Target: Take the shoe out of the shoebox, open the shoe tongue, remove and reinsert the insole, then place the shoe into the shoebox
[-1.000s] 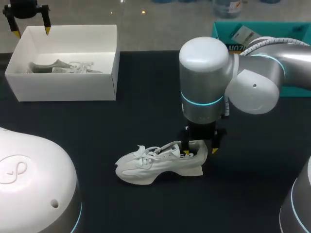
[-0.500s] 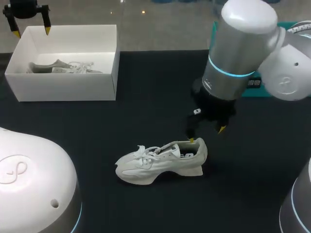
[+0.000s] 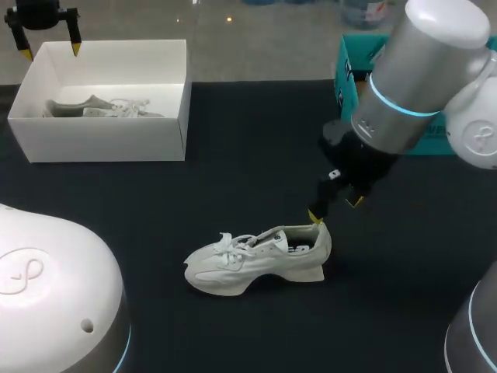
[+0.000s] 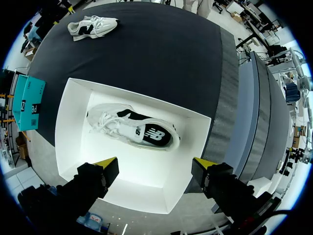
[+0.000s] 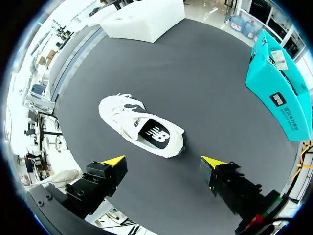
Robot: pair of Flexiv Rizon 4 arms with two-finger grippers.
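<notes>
Black cloth covers the table [image 3: 233, 140] from edge to edge in the head view. Our right arm [image 3: 419, 78] comes in from the upper right of the frame, slanting down towards the middle. Its right gripper [image 3: 335, 209] hangs just above the heel of the shoe [image 3: 256, 260], fingers spread and holding nothing. In the right wrist view we see the right gripper [image 5: 164, 161] with its two yellow tips wide apart. The shoe [image 5: 139, 129] lies ahead of them, not touching either, with its dark insole [image 5: 155, 133] showing inside.

The white shoe stands upright on its sole at lower centre of the head view, toe to the left and laces loose.

Our left arm holds its left gripper [image 3: 51, 50] at the upper left corner, above the back wall of the white shoebox [image 3: 109, 140]. From the left wrist view the left gripper [image 4: 156, 164] is open and empty. It looks down into the shoebox [image 4: 73, 127], where a second shoe [image 4: 132, 128] stands on its sole.

A teal box [image 3: 349, 70] sits at the table's far right edge, partly behind the right arm.
</notes>
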